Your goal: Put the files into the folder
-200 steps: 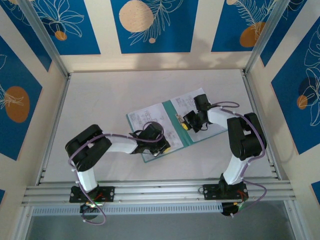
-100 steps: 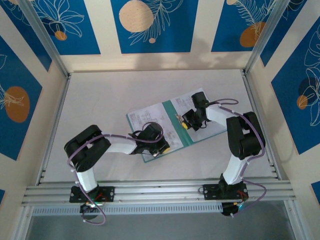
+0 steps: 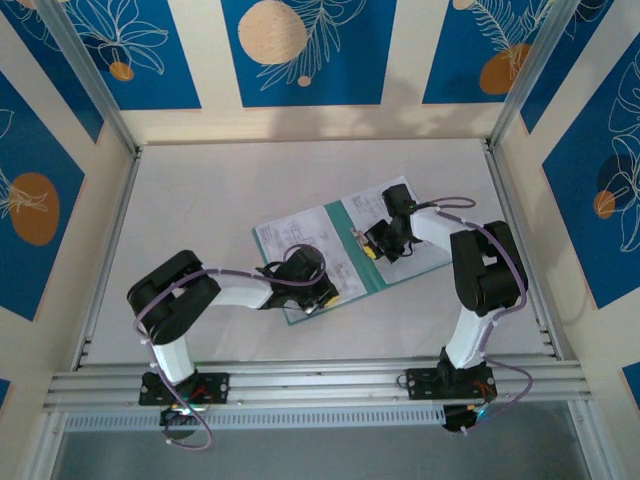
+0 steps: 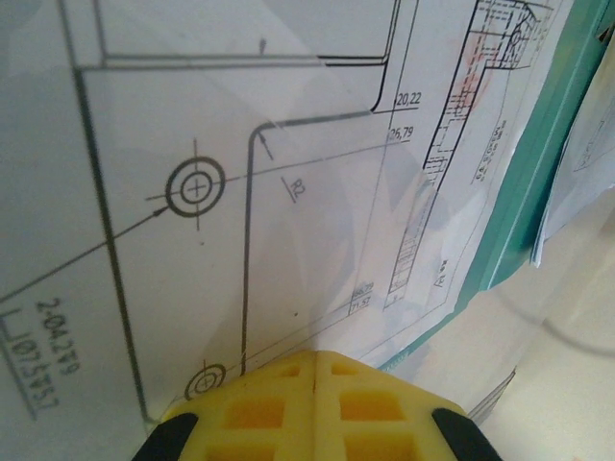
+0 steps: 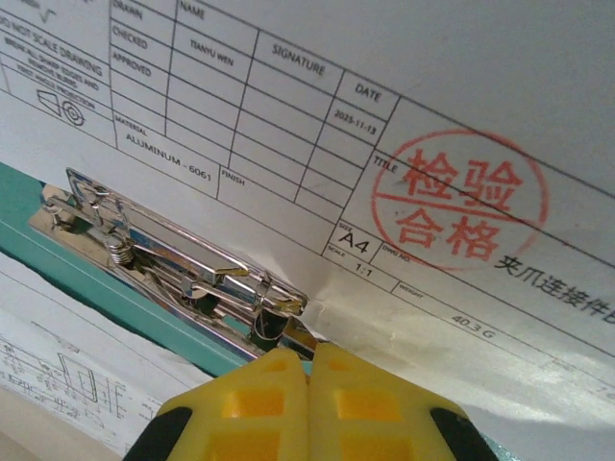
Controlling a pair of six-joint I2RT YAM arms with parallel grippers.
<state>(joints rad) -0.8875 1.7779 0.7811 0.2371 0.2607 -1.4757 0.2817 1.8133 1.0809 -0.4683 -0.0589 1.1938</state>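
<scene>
1. Files (image 3: 300, 232): white sheets printed with drawings, which lay across both leaves of the open folder at mid-table.
2. Folder (image 3: 300, 314): teal, spread flat, with its edge showing past the sheets. A metal clip (image 5: 163, 254) sat on the teal strip between the pages.
3. Left gripper (image 3: 322, 300): jaws closed, yellow pads together, nothing between them, tip at the near-left sheet.
4. Right gripper (image 3: 372, 250): closed on the clip's end.
5. Table (image 3: 200, 200): pale, with the folder on it.
</scene>
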